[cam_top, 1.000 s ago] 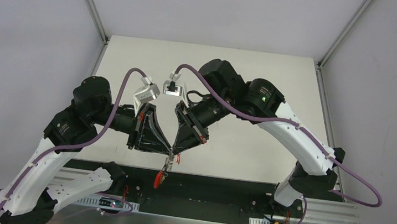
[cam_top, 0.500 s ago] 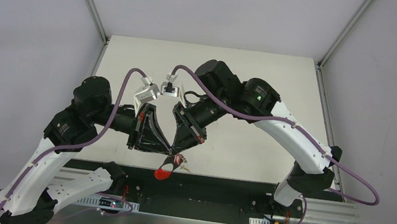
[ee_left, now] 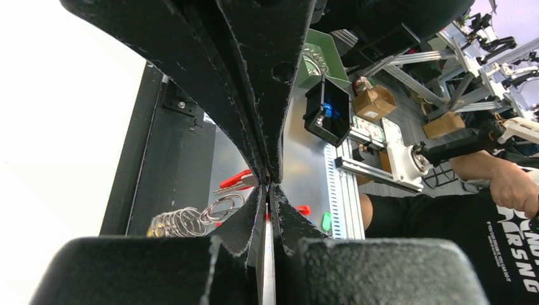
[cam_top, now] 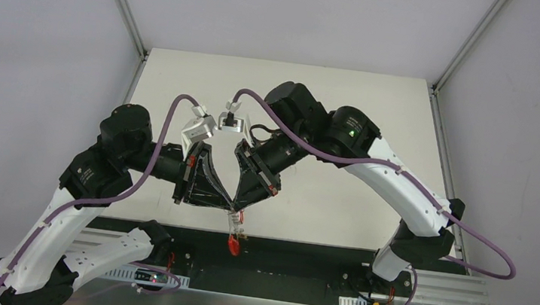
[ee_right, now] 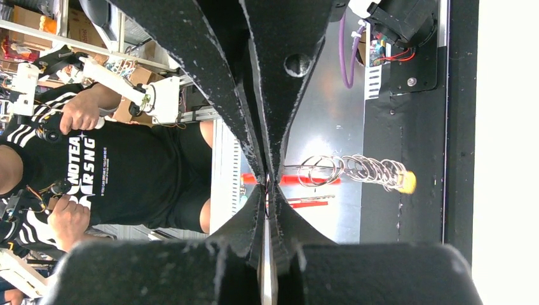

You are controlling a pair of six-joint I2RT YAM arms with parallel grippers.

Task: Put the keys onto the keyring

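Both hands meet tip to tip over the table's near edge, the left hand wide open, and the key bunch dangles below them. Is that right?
No: the left hand is shut, fingers pressed together, as the left wrist view shows. It meets the right hand tip to tip over the near edge of the table, with the key bunch dangling below.

A white tabletop (cam_top: 364, 94) sits inside pale grey walls (cam_top: 37, 37) joined by aluminium frame posts (cam_top: 122, 2), under even, soft light, with a black strip (cam_top: 301, 258) along its near edge. Beyond that edge the wrist views show cardboard boxes (ee_left: 375, 101), a green bin (ee_left: 321, 54), aluminium framing (ee_left: 407, 60) and a seated person in a black T-shirt (ee_left: 470, 235).
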